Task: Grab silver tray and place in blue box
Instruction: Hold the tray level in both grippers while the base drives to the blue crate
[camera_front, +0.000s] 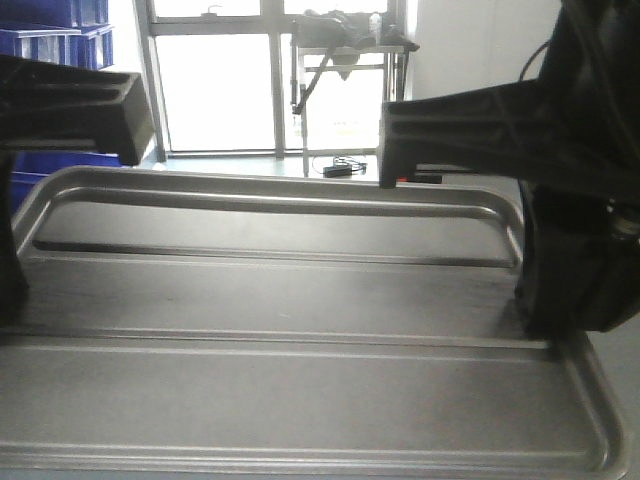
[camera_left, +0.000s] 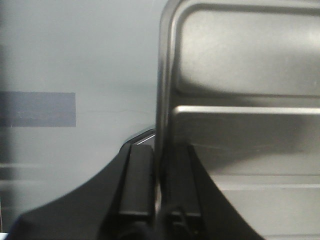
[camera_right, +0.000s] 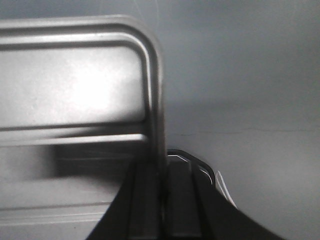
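Note:
The silver tray (camera_front: 300, 290) fills the front view, held level between both arms, with its two long ridges running left to right. My left gripper (camera_left: 160, 150) is shut on the tray's left rim (camera_left: 162, 75), one finger inside the rim and one outside. My right gripper (camera_right: 162, 161) is shut on the right rim (camera_right: 157, 90) in the same way. In the front view the right gripper (camera_front: 532, 305) shows as a dark mass at the tray's right edge. Blue crates (camera_front: 55, 40) are stacked at the far left; I cannot tell whether one is the blue box.
Both forearms (camera_front: 460, 130) cross the front view above the tray. Behind stand a bright window and a metal-framed table (camera_front: 345, 55), with a dark device (camera_front: 340, 168) on the floor. Plain grey surface lies beneath the tray, with a darker rectangular patch (camera_left: 37, 109).

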